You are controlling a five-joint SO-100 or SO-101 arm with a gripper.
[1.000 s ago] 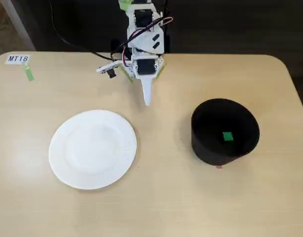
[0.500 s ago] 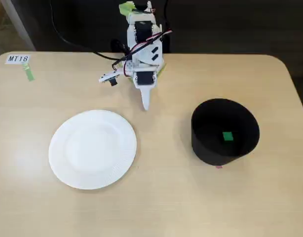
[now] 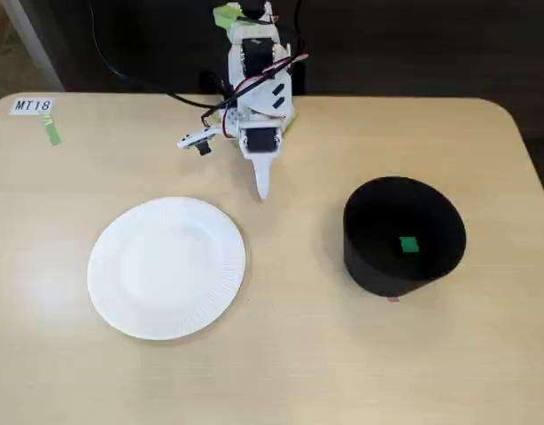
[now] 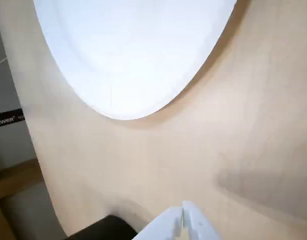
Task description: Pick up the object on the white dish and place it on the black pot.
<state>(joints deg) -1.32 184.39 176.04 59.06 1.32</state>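
Already inside the black pot (image 3: 378,266) near the table's right edge, the green cube (image 3: 408,244) is seen, white dish (image 3: 166,266) left bare, gripper (image 3: 261,188) closed on nothing by the far edge.

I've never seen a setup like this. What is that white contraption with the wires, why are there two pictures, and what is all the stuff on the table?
The white contraption is a small robot arm; its pointed tip is a two-finger gripper, a pincer for picking things up. It is shut and holds nothing.

One picture comes from a fixed camera looking down at the beige wooden table. The other comes from a camera riding on the arm's wrist, so you see the gripper's tips at the bottom edge, looking at the table.

On the table lies a round white paper plate with a ridged rim, empty; it also fills the top of the wrist view. To its right in the fixed view stands a matte black cylindrical pot, with a tiny bright green cube inside. A small "MT18" label sits in the corner.
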